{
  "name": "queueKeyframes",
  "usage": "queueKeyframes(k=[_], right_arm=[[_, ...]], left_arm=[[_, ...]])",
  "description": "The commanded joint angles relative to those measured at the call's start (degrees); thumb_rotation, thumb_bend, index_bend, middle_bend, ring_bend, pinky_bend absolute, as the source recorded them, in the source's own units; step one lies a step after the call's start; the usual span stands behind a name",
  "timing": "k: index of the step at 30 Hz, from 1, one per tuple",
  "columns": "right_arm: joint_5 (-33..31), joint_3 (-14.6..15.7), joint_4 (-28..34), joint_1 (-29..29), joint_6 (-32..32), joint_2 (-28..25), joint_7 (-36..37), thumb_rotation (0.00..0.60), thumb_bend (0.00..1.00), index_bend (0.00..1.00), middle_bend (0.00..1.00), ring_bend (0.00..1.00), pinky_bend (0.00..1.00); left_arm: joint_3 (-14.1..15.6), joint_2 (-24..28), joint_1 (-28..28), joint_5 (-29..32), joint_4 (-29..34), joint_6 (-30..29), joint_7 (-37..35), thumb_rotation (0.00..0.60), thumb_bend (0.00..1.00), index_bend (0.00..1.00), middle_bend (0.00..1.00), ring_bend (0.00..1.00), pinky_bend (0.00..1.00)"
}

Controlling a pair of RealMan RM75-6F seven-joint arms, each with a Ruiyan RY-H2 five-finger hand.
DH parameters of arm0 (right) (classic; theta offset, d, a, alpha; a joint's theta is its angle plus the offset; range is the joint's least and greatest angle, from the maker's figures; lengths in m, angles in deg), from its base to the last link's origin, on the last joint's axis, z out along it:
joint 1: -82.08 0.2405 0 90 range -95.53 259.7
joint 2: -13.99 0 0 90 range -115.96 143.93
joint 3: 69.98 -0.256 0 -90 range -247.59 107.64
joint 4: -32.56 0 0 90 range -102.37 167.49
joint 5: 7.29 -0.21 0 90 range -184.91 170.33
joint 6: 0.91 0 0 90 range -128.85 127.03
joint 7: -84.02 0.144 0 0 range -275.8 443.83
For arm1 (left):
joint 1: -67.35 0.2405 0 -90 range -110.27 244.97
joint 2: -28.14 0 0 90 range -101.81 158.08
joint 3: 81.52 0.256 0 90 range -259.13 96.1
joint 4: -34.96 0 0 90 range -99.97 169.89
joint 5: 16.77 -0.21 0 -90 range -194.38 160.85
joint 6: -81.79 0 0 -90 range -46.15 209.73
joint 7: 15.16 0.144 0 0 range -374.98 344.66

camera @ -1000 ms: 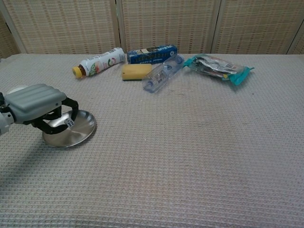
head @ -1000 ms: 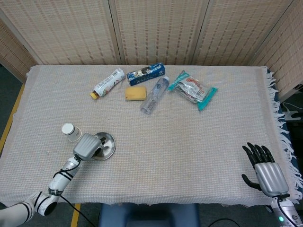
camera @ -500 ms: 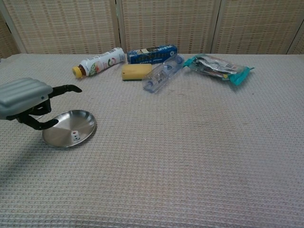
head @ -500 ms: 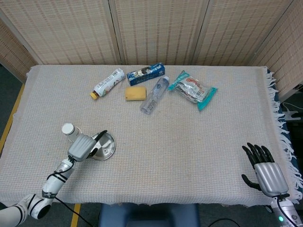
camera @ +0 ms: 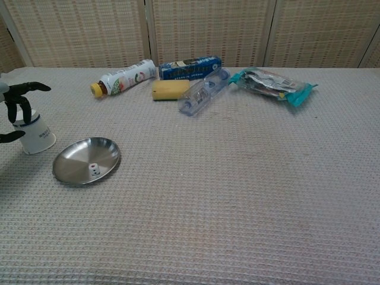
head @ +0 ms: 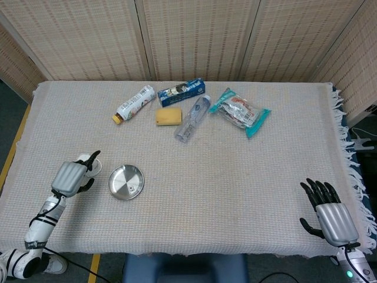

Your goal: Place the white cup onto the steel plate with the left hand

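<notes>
At the left edge of the frame our left hand (head: 70,175), fingers spread, reaches around the white cup (camera: 34,135) standing upside down beside the steel plate (camera: 86,161); it looks light and tippable, so we should grip its sides.

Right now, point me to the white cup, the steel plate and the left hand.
white cup (camera: 37,137), chest view, on its side wall.
steel plate (head: 126,182), head view, on its bare centre.
left hand (head: 69,177), head view, on the grey back of the hand.

White cup (camera: 35,134) beside steel plate (camera: 86,161)
</notes>
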Motion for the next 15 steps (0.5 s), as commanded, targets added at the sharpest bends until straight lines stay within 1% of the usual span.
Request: queueKeyframes(k=[1, 4, 7, 10, 12, 15], right_arm=[[0.01, 0.03, 0.03, -0.03, 0.02, -0.03, 0.00, 0.533, 0.20, 0.00, 0.00, 0.00, 0.00], [-0.08, -0.02, 0.04, -0.08, 0.12, -0.06, 0.00, 0.533, 0.20, 0.00, 0.00, 0.00, 0.00], [-0.35, -0.18, 0.04, -0.12, 0.24, -0.08, -0.02, 0.532, 0.20, 0.00, 0.00, 0.00, 0.00], [-0.78, -0.31, -0.08, -0.01, -0.07, 0.02, -0.10, 0.532, 0.20, 0.00, 0.00, 0.00, 0.00], [-0.99, -0.40, -0.14, 0.06, -0.20, 0.09, -0.19, 0.531, 0.20, 0.00, 0.00, 0.00, 0.00], [-1.35, -0.50, -0.19, 0.15, -0.43, 0.22, -0.36, 0.532, 0.20, 0.00, 0.00, 0.00, 0.00]], left_arm=[[-0.74, -0.91, -1.02, 0.88, -3.00, 2.39, -3.43, 0.600, 0.35, 0.00, 0.00, 0.00, 0.08], [-1.54, -3.14, -1.74, 0.48, -7.41, 1.85, -5.79, 0.600, 0.35, 0.00, 0.00, 0.00, 0.06], [-1.92, -4.63, -2.47, 0.66, -10.88, 2.73, -8.10, 0.600, 0.35, 0.00, 0.00, 0.00, 0.04], [-1.67, -5.59, -3.21, 0.89, -13.70, 4.69, -9.56, 0.600, 0.35, 0.00, 0.00, 0.00, 0.05], [-1.42, -6.08, -3.47, 1.07, -14.94, 5.61, -9.64, 0.600, 0.35, 0.00, 0.00, 0.00, 0.07], [-1.33, -7.31, -3.52, 1.33, -16.74, 5.75, -9.46, 0.600, 0.35, 0.05, 0.03, 0.00, 0.22]])
